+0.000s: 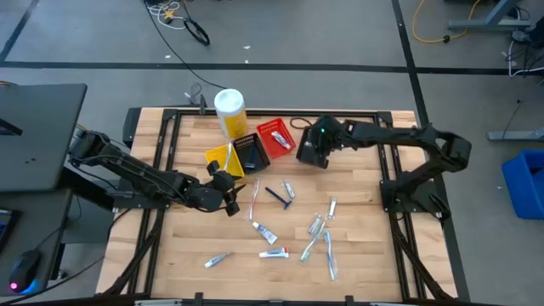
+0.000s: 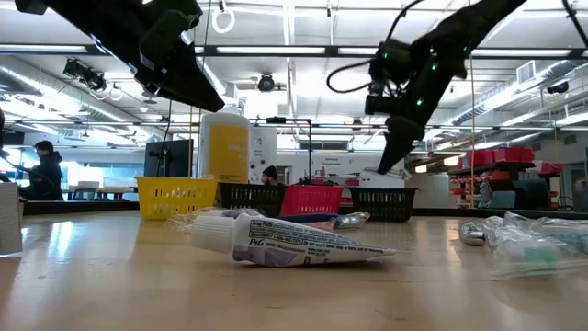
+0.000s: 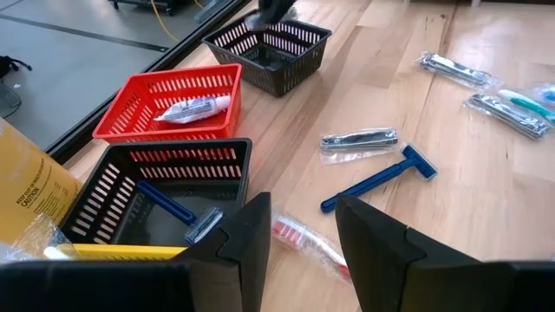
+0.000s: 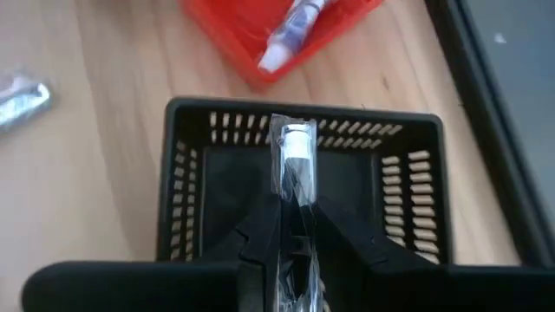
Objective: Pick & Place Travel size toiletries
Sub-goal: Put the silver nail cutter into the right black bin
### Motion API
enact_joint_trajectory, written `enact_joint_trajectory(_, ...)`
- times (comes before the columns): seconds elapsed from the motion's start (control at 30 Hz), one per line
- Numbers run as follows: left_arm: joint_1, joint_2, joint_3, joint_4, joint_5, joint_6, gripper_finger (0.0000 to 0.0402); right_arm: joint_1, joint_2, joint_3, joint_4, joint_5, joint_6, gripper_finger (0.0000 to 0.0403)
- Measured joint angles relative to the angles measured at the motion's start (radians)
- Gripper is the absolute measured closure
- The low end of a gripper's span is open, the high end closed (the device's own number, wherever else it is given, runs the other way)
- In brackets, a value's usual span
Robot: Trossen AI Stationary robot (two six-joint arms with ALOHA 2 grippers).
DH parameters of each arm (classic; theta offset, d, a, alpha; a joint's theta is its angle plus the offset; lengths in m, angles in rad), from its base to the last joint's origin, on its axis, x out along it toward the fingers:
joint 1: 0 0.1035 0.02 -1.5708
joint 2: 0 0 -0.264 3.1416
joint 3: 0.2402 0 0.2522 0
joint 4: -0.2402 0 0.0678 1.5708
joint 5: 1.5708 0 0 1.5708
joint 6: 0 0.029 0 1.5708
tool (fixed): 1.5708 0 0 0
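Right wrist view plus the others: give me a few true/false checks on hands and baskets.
1. The right hand holds a clear-wrapped item over a black basket. True.
2. The red basket is empty. False: a white tube lies in it.
3. The left hand is shut on a razor. False: its fingers stand apart, nothing between them.
4. A blue razor lies on the table. True.

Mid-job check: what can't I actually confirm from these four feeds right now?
- Clear-wrapped packet in the right gripper: contents unreadable in the right wrist view; the far black mesh basket's inside is covered by the gripper in the high view.
- Red-handled item: partly behind the left gripper, left wrist view.
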Motion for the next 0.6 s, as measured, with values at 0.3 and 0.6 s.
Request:
enact_joint_trajectory(0.3, 0.0, 0.0, 0.0, 0.002, 0.0, -0.017, 0.026, -0.023, 0.134, 0.001, 0.022, -0.05, 0.036, 0.0332)
enact_joint_trajectory(0.6, 0.0, 0.0, 0.0, 0.002, 0.0, -0.008, 0.026, -0.003, 0.197, 0.001, 0.031, -0.098, 0.053, 0.032)
